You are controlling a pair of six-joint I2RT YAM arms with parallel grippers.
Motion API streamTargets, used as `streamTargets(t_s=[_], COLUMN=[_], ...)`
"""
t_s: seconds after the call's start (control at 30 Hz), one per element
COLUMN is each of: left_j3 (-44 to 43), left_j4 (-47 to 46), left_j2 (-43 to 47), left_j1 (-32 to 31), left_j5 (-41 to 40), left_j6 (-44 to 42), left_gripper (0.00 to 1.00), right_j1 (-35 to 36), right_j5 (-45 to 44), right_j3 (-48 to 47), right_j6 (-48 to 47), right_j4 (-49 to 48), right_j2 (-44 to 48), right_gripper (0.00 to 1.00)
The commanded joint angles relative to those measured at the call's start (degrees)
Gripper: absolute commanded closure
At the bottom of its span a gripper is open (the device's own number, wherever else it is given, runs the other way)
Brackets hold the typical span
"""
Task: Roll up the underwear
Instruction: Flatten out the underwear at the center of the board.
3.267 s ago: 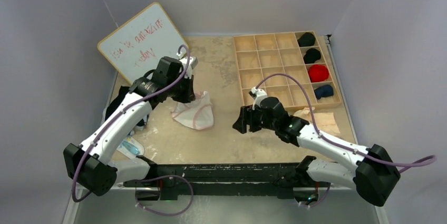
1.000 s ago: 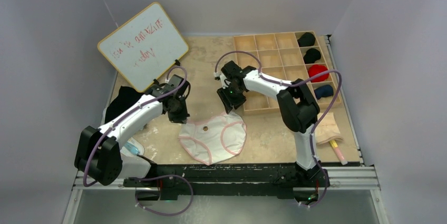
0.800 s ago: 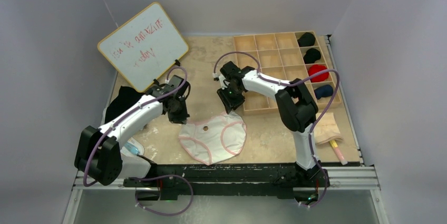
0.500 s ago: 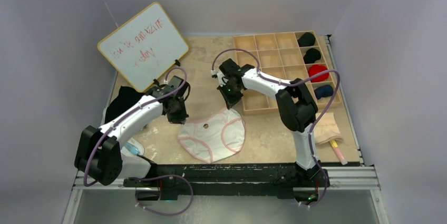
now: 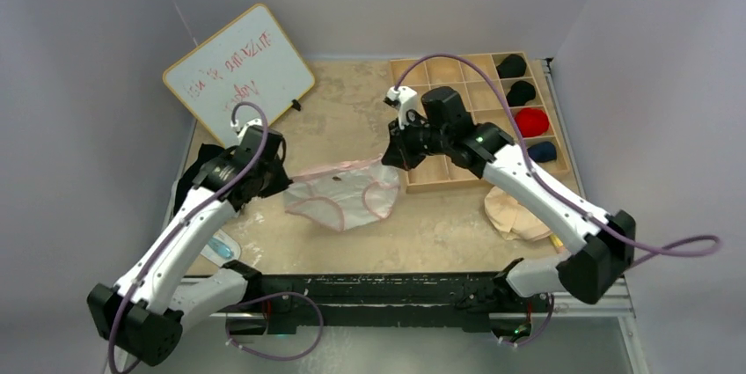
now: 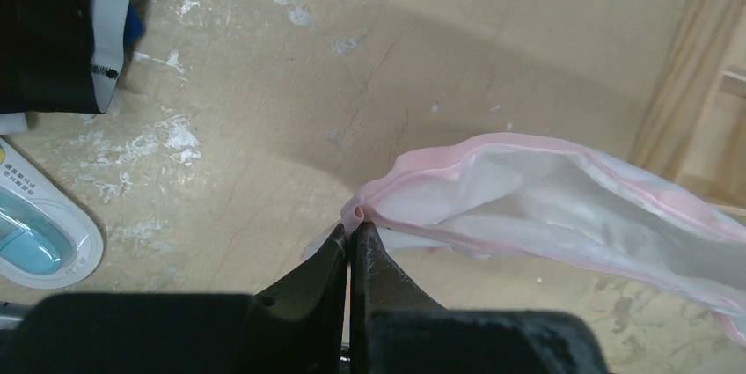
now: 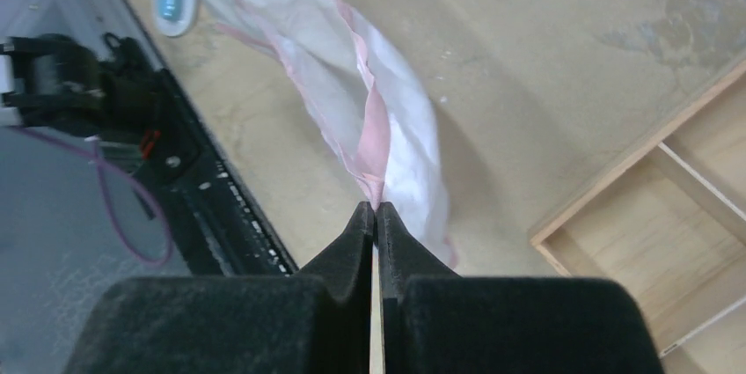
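Left wrist view showed the left gripper (image 6: 352,231) clenched on one pink-edged side of the underwear (image 6: 545,207); the right gripper (image 7: 376,212) pinched the opposite side. The underwear hung stretched between them over the table (image 5: 352,101), beside the tray (image 5: 444,97).

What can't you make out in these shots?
Whiteboard writing: top view, too small to read.
Black garment: top view, partly behind the left arm; left wrist view, cut off by the edge.
Beige cloth: top view, partly under the right arm.
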State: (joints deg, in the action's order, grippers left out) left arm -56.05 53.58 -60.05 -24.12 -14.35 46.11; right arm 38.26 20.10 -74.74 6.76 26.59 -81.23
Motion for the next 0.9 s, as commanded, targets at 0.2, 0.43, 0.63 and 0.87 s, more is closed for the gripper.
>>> streamTargets(t_s=[0.2,0.43,0.63,0.87], left_j3=[-7.55,-10.65,-5.85,-2.06], left_j4=[7.06,11.17,1.71,-10.82], left_j2=[17.36,11.11,-5.76,-16.74], left_j1=[0.21,0.22,1.23,9.0], left_j5=[4.67,4.89,-4.58,-4.03], left_j6=[0.0,0.93,1.97,-0.78], left_gripper=[1.0,1.0,1.0,1.0], right_j1=[0.33,-0.28,-3.1,-5.39], right_j5=[14.38,14.98,8.65,3.52], right_j3=[4.32,-1.2,-14.3,-33.36], right_j6=[3.74,6.29,5.13,1.51], right_j4=[-4.53,-0.91,1.16,2.94], right_j2=[13.42,2.01,-24.48,-44.91], right_gripper=[1.0,1.0,1.0,1.0])
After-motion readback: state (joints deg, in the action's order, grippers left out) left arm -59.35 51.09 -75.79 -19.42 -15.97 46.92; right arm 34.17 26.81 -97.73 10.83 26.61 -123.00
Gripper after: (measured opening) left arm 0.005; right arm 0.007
